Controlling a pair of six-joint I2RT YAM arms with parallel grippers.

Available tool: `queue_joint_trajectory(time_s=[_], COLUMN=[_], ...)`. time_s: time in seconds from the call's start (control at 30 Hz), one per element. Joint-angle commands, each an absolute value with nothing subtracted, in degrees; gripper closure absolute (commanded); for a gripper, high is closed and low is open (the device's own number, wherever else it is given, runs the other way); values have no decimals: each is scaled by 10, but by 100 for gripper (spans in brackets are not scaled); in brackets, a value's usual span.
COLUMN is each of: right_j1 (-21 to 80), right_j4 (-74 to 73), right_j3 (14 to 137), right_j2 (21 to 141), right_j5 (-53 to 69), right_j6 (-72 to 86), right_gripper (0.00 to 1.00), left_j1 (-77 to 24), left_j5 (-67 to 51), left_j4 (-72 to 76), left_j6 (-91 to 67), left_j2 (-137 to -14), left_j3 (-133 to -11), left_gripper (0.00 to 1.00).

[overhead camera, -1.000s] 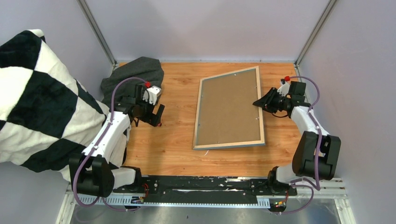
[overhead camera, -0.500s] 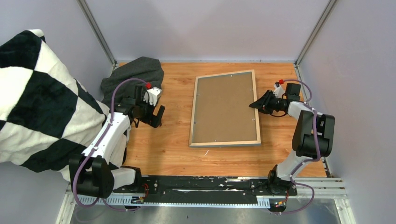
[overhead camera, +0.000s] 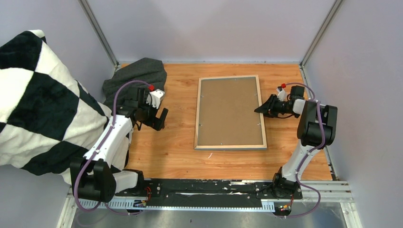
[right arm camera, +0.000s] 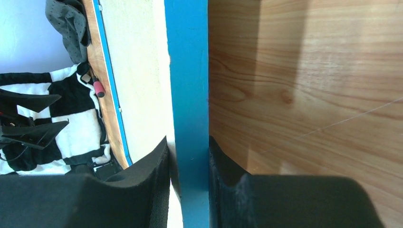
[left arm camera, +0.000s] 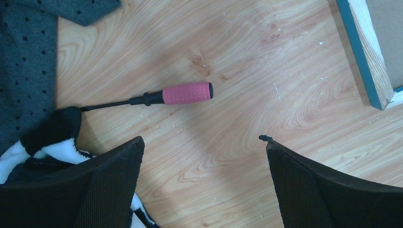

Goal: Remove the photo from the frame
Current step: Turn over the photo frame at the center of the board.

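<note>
I see L claw (left arm camera: pixel 202 141) spread wide, centre-left of top view, hovering over table (overhead camera: pixel 176 152) w/ screwdriver (left arm camera: pixel 171 94) below. R claw (right arm camera: pixel 187 145), centre-right, pinches frame (overhead camera: pixel 196 118) by its right edge. Frame lies face down mid-picture, brown board (overhead camera: pixel 229 111) up; photo hidden from me. Grey cloth (overhead camera: pixel 138 73) upper left.
</note>
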State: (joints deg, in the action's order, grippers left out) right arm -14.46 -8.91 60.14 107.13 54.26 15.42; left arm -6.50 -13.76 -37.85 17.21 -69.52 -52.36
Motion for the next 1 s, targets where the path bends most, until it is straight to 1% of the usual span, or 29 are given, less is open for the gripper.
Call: queue_joint_trajectory(time_s=[0.0, 0.17, 0.6, 0.73, 0.8, 0.97], right_j1=[-155, -156, -156, -156, -148, -89], right_j4=[-138, -151, -205, -225, -243, -310], right_j3=[616, 625, 645, 656, 666, 695], right_j2=[1090, 1088, 1060, 1018, 988, 885], right_j5=[500, 484, 385, 347, 315, 215], right_j6=[101, 98, 89, 80, 62, -17], right_gripper=[76, 60, 45, 41, 36, 30], left_j1=[-63, -62, -62, -62, -63, -62], left_j5=[-139, -138, -143, -149, -148, -118], left_j4=[-371, -371, -371, -371, -371, -371], left_j6=[177, 178, 191, 208, 222, 293], left_j2=[-681, -681, -667, -654, -648, -633], left_j3=[-515, -515, -515, -516, -515, -512], left_gripper=[0, 0, 0, 0, 0, 0])
